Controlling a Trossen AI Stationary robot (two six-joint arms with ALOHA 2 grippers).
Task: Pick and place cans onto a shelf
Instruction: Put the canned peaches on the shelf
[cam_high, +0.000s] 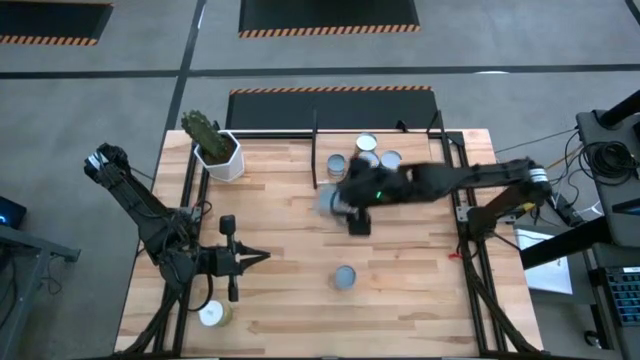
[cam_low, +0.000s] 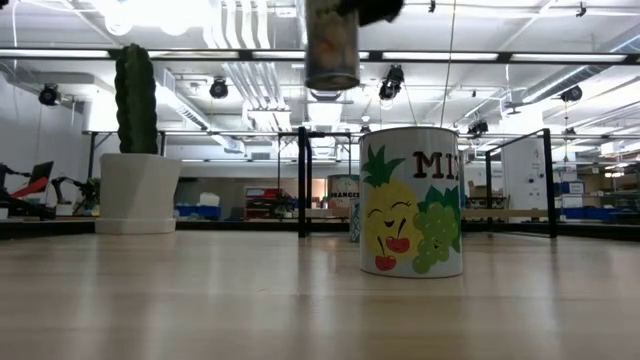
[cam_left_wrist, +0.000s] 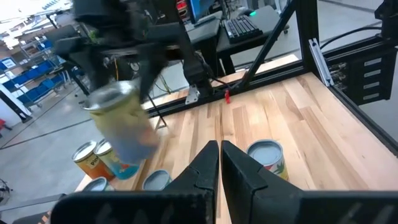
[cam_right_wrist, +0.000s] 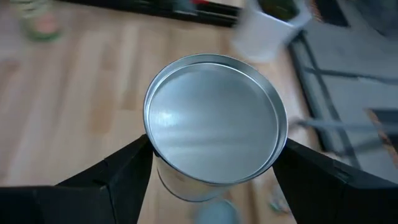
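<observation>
A: Overhead first. Right gripper (cam_high: 345, 205) is out over the middle of the pale butcher-block table (cam_high: 280, 290), clamped on a small tin with a blurred silvery top, the carried can (cam_high: 327, 201). Shelf, the low light-wood board with thin black posts (cam_high: 395, 140), sits at the far edge with a cluster of shelved cans (cam_high: 366, 155) on it. One lone can with a blue-grey lid (cam_high: 345, 277) stands on the near table. Left gripper (cam_high: 262, 257) is parked at the near left, fingers shut on nothing.

B: Room to move?

A: Open board only on the near side of the carried tin. My guess: the black posts and the tins already placed are what it could clip. The white hexagonal plant pot with a cactus (cam_high: 221, 154) stands well off at the far left.

B: Table level?

A: Carried tin (cam_low: 332, 45) hangs high, clear of the wood. Fruit-label can, white with a pineapple and grapes (cam_low: 412, 201), stands square on the table.

B: Left wrist?

A: Shut fingers in front; beyond them the lifted tin, tilted and blurred.

B: Right wrist?

A: Fingers (cam_right_wrist: 118, 171) pinch the smooth side wall just under the round metal rim. Stiff, likely light, slick metal; I'd say a mid-wall hold squarely across the width suits it.
</observation>
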